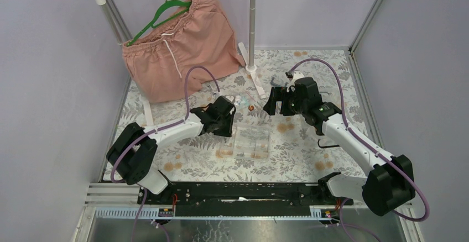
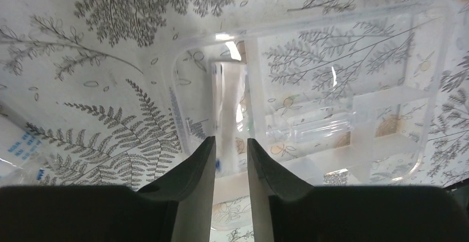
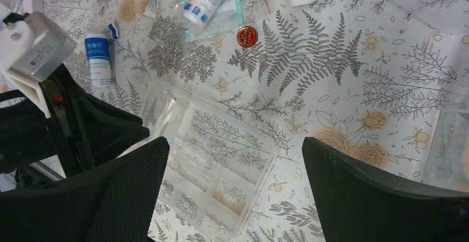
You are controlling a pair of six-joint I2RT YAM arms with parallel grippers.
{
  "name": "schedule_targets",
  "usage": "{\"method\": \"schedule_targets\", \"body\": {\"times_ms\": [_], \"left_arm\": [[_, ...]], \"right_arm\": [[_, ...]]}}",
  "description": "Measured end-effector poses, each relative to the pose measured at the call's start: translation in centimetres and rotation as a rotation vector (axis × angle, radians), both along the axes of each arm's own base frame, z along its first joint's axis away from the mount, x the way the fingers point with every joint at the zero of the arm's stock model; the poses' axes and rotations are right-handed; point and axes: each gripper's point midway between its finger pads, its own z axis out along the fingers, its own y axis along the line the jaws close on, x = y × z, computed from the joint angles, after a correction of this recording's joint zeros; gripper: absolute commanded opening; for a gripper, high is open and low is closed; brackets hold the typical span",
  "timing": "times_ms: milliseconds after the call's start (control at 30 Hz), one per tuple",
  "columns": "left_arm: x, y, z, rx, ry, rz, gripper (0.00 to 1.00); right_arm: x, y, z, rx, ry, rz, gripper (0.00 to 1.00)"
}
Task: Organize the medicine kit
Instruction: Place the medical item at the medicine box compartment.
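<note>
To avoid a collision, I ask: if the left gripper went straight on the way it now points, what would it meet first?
Probably the long white packet in the end compartment of the clear box, straight ahead of the left gripper. The depth is unclear.

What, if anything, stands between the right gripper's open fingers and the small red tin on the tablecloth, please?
Nothing visible does. In the right wrist view, the right gripper hovers open, and only bare patterned tablecloth shows between the clear box and the red tin. The clear box lies nearer, beneath the gripper, short of the tin.
</note>
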Motion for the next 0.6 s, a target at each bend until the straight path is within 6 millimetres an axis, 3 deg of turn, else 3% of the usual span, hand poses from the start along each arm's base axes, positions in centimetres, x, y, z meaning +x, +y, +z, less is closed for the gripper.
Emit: {"method": "schedule_targets", "body": {"times_ms": [267,367,433,600], "left_arm": [[2.9,-1.2,3.9,-0.022,-0.095,0.032,0.40],[4.2,-0.7,5.0,-0.036,-0.118,0.067,0.40],[5.7,0.7,5.4,-0.041,-0.125,0.120,0.41],[11.8,6.4,7.2,-0.053,-0.175,0.329,0.41]], "right_arm": [[0.0,0.0,0.1,0.001,-0.002,-0.001,1.00],[0.0,0.0,0.2,0.002,-0.005,0.000,1.00],[0.0,0.0,0.3,0.003,-0.007,0.000,1.00],[0.0,0.0,0.3,0.003,-0.008,0.000,1.00]]}}
